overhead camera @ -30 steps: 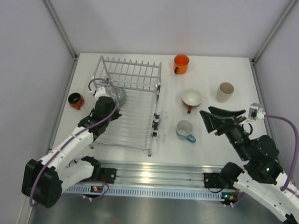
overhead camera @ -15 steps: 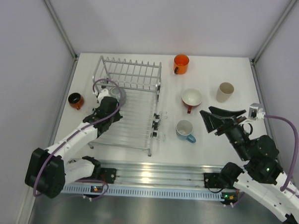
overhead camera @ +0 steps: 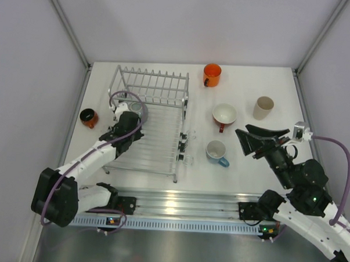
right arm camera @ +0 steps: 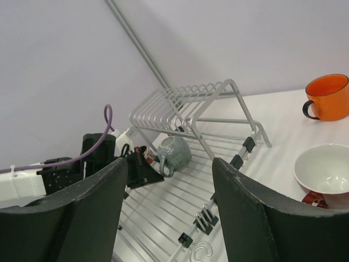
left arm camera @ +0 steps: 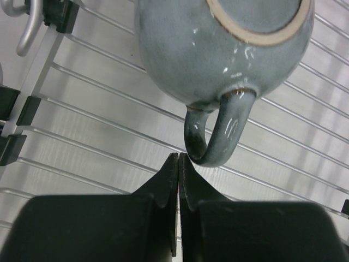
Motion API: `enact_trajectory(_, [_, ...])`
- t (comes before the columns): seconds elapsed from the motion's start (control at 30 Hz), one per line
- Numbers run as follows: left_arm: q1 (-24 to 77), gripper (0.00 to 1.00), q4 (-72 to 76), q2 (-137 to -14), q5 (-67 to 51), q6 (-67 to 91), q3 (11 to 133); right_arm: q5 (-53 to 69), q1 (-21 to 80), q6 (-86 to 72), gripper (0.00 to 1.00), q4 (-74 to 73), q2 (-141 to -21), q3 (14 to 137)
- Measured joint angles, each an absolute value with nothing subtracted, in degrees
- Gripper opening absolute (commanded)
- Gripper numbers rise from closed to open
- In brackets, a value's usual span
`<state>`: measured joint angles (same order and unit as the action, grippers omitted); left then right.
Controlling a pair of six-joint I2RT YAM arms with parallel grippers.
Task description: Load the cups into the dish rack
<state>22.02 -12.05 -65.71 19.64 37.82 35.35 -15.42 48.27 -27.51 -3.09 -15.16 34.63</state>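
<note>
A grey-blue mug (overhead camera: 137, 109) lies upside down in the silver wire dish rack (overhead camera: 157, 139), at its back left. My left gripper (overhead camera: 131, 115) is shut and empty. Its tips (left arm camera: 179, 157) sit just short of the mug's handle (left arm camera: 218, 147), not around it. My right gripper (overhead camera: 247, 143) is open and empty, held above the table right of the light blue mug (overhead camera: 216, 151). The red mug with a white inside (overhead camera: 224, 115), the beige mug (overhead camera: 264, 107) and the orange mug (overhead camera: 212, 74) stand on the table. The dark red-orange mug (overhead camera: 88, 117) stands left of the rack.
The rack's raised frame and row of tines (overhead camera: 152, 83) stand behind the grey-blue mug. Small wire hooks (overhead camera: 189, 148) hang off the rack's right side. Enclosure walls close in the table on the left, back and right. The arms' mounting rail (overhead camera: 183, 204) runs along the near edge.
My left wrist has come down a little beside the grey-blue mug, and its forearm has swung with it. The right arm has barely moved. The mugs stay put.
</note>
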Motion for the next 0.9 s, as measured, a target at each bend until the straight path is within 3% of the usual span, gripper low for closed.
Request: enact_trajectory(0.9, [19.1, 0.0, -5.0, -68.1, 21.7, 38.5, 37.3, -16.4, 48.3, -27.4, 0.64, -4.1, -13.0, 34.6])
